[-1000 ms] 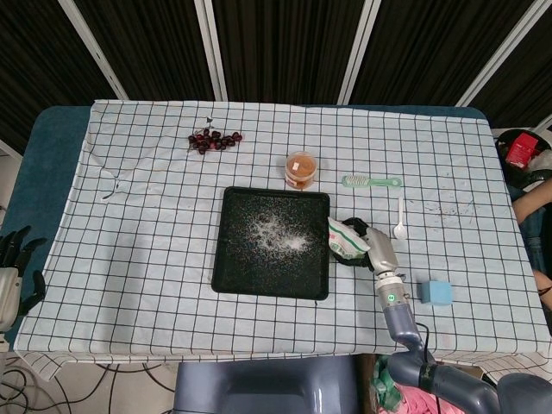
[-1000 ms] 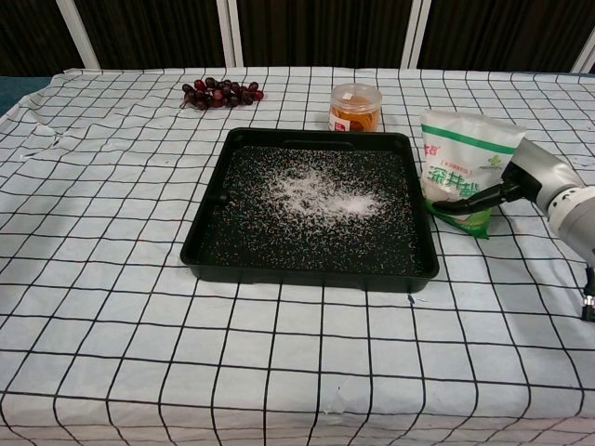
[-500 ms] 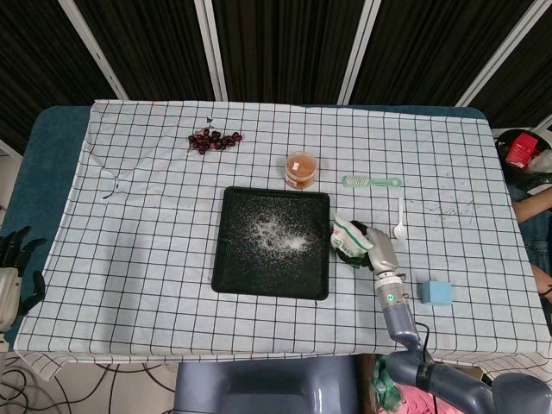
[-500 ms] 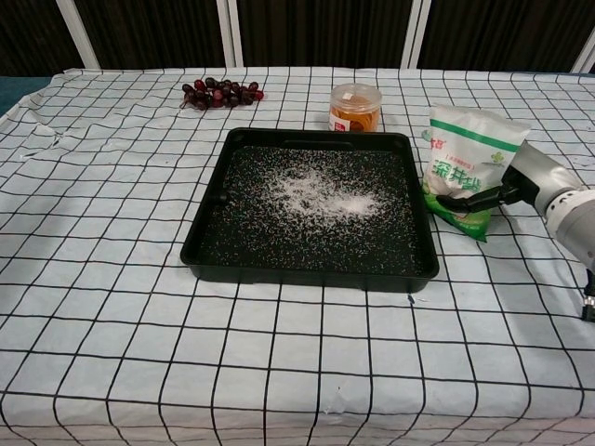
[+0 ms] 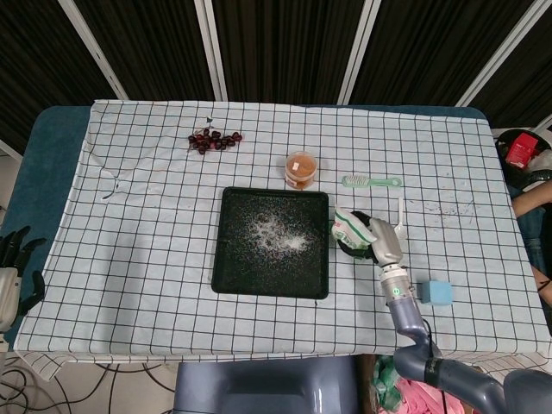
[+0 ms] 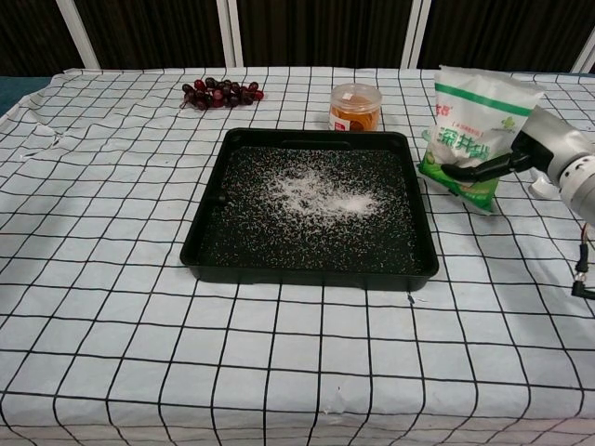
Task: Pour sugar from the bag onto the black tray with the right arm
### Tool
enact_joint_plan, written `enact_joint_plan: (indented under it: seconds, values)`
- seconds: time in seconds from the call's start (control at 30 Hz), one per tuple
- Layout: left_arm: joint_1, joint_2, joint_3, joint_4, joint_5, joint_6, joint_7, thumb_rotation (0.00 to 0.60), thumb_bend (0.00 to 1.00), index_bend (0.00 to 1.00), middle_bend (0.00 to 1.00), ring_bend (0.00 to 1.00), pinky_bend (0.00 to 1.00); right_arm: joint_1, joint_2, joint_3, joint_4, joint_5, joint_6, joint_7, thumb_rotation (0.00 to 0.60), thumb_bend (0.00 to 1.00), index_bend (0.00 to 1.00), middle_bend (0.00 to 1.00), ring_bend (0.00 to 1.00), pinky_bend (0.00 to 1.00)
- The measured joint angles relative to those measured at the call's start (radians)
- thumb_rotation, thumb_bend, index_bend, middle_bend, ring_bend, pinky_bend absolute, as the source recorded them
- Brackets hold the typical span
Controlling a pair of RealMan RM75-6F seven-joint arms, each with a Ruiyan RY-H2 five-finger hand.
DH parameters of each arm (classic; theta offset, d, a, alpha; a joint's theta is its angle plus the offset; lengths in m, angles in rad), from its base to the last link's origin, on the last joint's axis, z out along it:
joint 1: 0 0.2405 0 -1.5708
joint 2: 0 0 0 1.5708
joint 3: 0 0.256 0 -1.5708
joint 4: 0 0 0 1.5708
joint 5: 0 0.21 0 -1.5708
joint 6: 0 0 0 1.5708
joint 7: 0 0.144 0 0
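The black tray (image 5: pixel 228 259) (image 6: pixel 212 237) lies at the table's middle with white sugar (image 5: pixel 278 233) (image 6: pixel 321 193) scattered over it. Just right of the tray, my right hand (image 5: pixel 380 241) (image 6: pixel 544 150) grips the white and green sugar bag (image 5: pixel 348 227) (image 6: pixel 474 130). The bag stands upright, lifted off the cloth beside the tray's right rim. My left hand (image 5: pixel 12 267) hangs off the table's left edge, fingers spread and holding nothing.
A clear-lidded jar (image 5: pixel 300 169) (image 6: pixel 355 107) stands behind the tray. Dark grapes (image 5: pixel 212 140) (image 6: pixel 220 93) lie at the back left. A green brush (image 5: pixel 372 181), a white spoon (image 5: pixel 399 216) and a blue block (image 5: pixel 435 291) are on the right.
My right hand has lifted the sugar bag and carried it a little back and to the right, turning it more upright. The left hand has stayed still.
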Motion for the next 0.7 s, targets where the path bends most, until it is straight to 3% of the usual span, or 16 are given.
enact_joint_plan:
  seconds: [0.17, 0.37, 0.7]
  values:
    - [0.0, 0.001, -0.002, -0.002, 0.001, 0.003, -0.005, 0.6, 0.66, 0.2, 0.03, 0.0, 0.0, 0.022, 0.128, -0.001, -0.118, -0.004, -0.072, -0.065, 0.6, 0.43, 0.49, 0.44, 0.56, 0.63]
    - [0.001, 0.002, -0.002, -0.003, 0.005, 0.006, -0.008, 0.6, 0.66, 0.2, 0.03, 0.0, 0.0, 0.08, 0.311, -0.003, -0.279, 0.032, -0.248, -0.189, 0.6, 0.43, 0.5, 0.44, 0.56, 0.63]
    - [0.002, 0.004, -0.001, -0.006, 0.005, 0.006, -0.011, 0.6, 0.66, 0.2, 0.03, 0.0, 0.0, 0.237, 0.504, -0.013, -0.42, 0.195, -0.519, -0.372, 0.6, 0.43, 0.5, 0.44, 0.56, 0.63]
